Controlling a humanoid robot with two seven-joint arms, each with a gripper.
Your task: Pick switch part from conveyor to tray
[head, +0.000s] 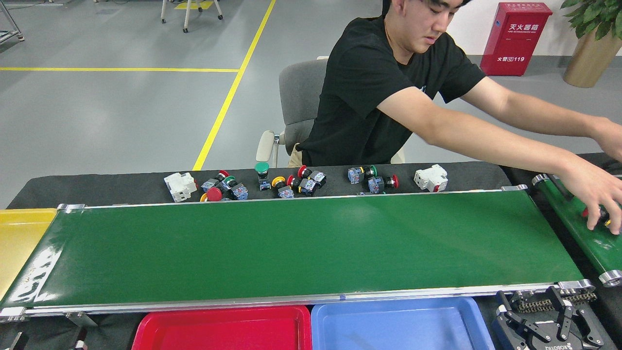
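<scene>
My conveyor (301,248) is bare: the switch parts (291,182) lie in a loose row on the table just beyond its far rail, and a person's hand (600,204) rests on one more on the narrower belt at right. I judge them light, rigid plastic, with slick round caps, so I'd grip the squarer blue body. My right claw (546,323) waits with fingers spread, holding nothing; only the left claw's fingertips are in view.

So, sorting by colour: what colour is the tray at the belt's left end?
Yellow tray, seen in the head view.
</scene>
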